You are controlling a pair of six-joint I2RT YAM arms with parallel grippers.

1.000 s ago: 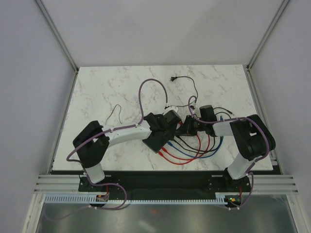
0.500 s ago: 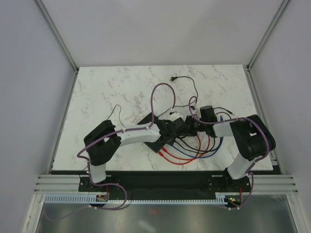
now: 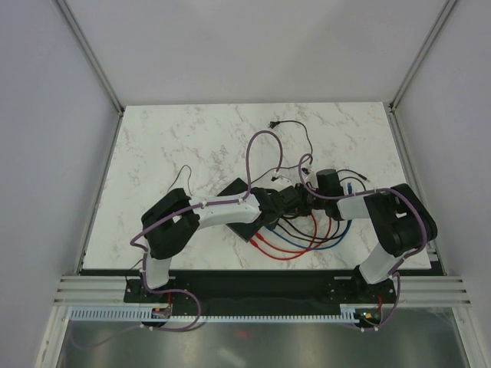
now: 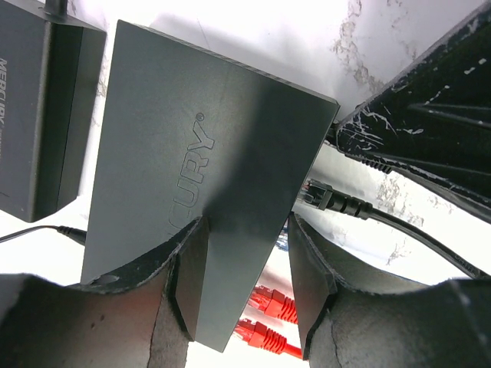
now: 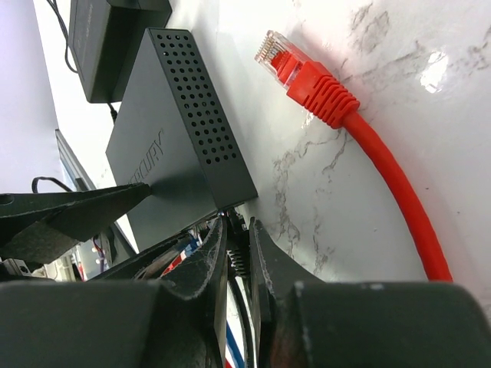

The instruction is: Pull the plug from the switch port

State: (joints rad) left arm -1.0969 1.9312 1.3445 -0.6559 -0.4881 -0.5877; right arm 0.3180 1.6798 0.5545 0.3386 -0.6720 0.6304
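Left gripper [image 4: 247, 224] braces switch [image 4: 192, 146] on marble table [image 3: 169, 146].

The switch [image 4: 153, 138] is smooth matt black plastic, the white marbled table [image 5: 430, 153] glossy, and the red cable [image 5: 314, 86] shiny plastic, clear-tipped.

Left gripper [image 3: 270, 208] and right gripper [image 3: 298, 201] meet at the black switch [image 3: 236, 190] — red cables [image 3: 295, 251] and a blue cable [image 3: 331, 239] loop toward the near edge.
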